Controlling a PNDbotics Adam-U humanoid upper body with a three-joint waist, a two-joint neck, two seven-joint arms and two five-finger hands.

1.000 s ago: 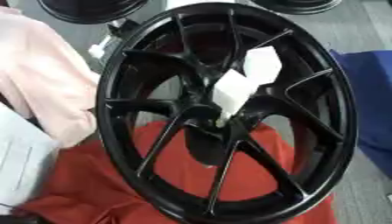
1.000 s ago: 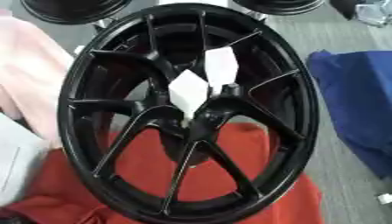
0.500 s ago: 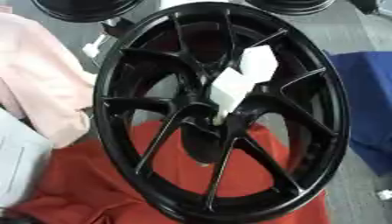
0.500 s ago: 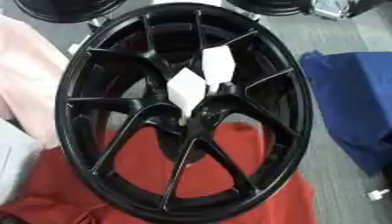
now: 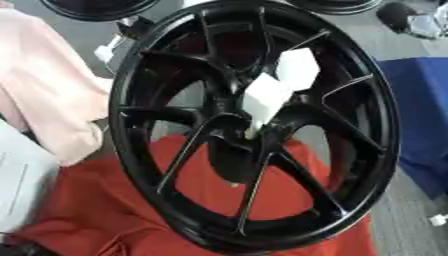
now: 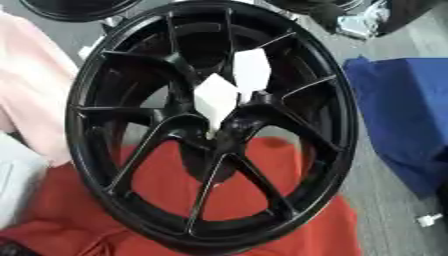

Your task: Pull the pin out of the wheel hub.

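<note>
A black spoked wheel (image 5: pixel 157 165) stands tilted on a red cloth (image 5: pixel 79 220), filling both eye views. At its hub (image 5: pixel 236 142) a white pin (image 5: pixel 252 131) sticks out, topped by a white diamond-shaped tag (image 5: pixel 265 95). A second white tag (image 5: pixel 297 69) sits just above and right of it. My right hand (image 6: pixel 350 22), dark with a silver part, shows at the top right edge, beyond the wheel's rim and apart from the pin. Its fingers are too unclear to read. My left hand shows in no view.
A pink cloth (image 5: pixel 44 95) lies at the left and a blue cloth (image 6: pixel 402 115) at the right. A white object (image 5: pixel 22 185) is at the lower left. Other black wheels (image 5: pixel 92 7) stand behind. A small white piece (image 6: pixel 426 219) lies on the grey floor.
The whole picture has shifted a little, so the camera moved. The right hand shows further in from the top right corner. Wheel, pin and tags stand as before.
</note>
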